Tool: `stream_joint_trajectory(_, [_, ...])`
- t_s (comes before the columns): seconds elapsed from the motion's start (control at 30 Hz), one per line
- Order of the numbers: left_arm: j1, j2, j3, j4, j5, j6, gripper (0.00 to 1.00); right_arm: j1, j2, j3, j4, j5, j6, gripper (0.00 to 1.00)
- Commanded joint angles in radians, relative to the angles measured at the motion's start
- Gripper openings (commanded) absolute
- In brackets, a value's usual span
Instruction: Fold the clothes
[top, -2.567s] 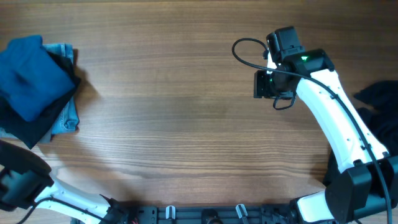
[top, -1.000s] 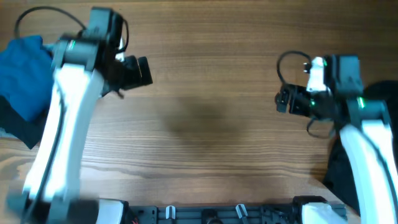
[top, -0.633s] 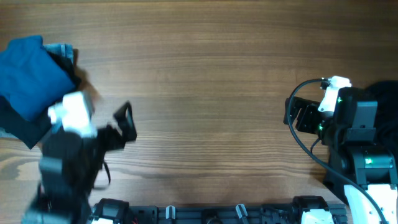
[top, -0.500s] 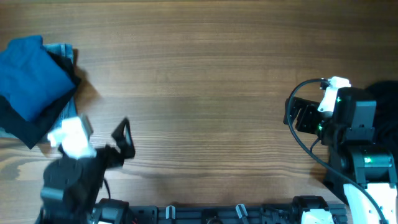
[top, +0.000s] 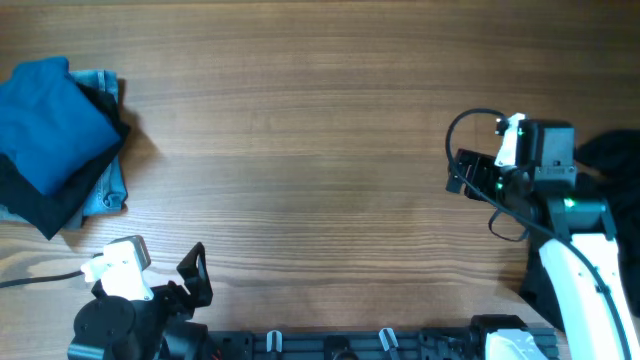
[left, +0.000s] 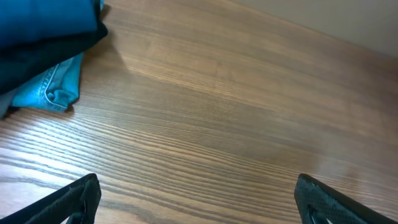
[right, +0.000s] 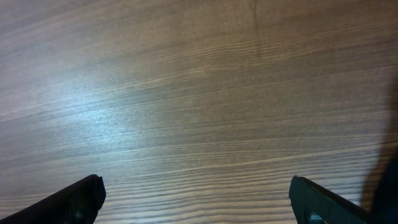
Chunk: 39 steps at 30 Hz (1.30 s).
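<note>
Sitting at the left edge of the table (top: 320, 150) toward the far corner, the clothes are stacked: a teal-blue shirt (top: 45, 115) on top, a black garment (top: 55, 207) beneath, and a denim piece (top: 112, 190) lowest. Another dark garment (top: 612, 150) lies at the right edge, behind the right arm. The left gripper (left: 198, 205), by the near-left corner, and the right gripper (right: 198, 199), near the right edge, both gape wide and hold nothing. A black cable (top: 468, 125) loops off the right wrist.

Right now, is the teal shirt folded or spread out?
Folded: the teal shirt lies as a compact bundle stacked on a black garment and denim piece.
</note>
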<state>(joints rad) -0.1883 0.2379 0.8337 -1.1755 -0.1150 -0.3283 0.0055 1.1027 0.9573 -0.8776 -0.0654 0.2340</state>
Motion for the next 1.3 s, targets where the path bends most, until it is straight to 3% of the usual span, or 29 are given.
stream_joint_trajectory(0.0, [-0.003, -0.007, -0.003, 0.000, -0.014, -0.006, 1.00, 0.002, -0.034, -0.005, 0.003, 0.021, 0.012, 1.00])
stream_joint_trajectory(0.17, [-0.003, -0.007, -0.003, 0.000, -0.014, -0.006, 1.00, 0.002, -0.180, -0.013, -0.002, 0.021, 0.012, 1.00])
stream_joint_trajectory(0.43, [-0.003, -0.007, -0.003, 0.000, -0.014, -0.006, 1.00, 0.002, -0.603, -0.160, 0.097, 0.032, -0.033, 1.00])
stream_joint_trajectory(0.77, [-0.003, -0.007, -0.003, 0.000, -0.014, -0.006, 1.00, 0.010, -1.092, -0.695, 0.592, -0.037, -0.022, 1.00])
stream_joint_trajectory(1.0, [-0.003, -0.007, -0.003, 0.000, -0.014, -0.006, 1.00, 0.013, -1.100, -0.939, 1.033, -0.032, -0.051, 1.00])
stream_joint_trajectory(1.17, [-0.003, -0.007, -0.003, 0.000, -0.014, -0.006, 1.00, 0.023, -1.100, -0.952, 0.872, -0.019, -0.050, 1.00])
stream_joint_trajectory(1.27, [-0.003, -0.007, -0.003, 0.000, -0.014, -0.006, 1.00, 0.035, -1.100, -0.952, 0.880, -0.021, -0.045, 1.00])
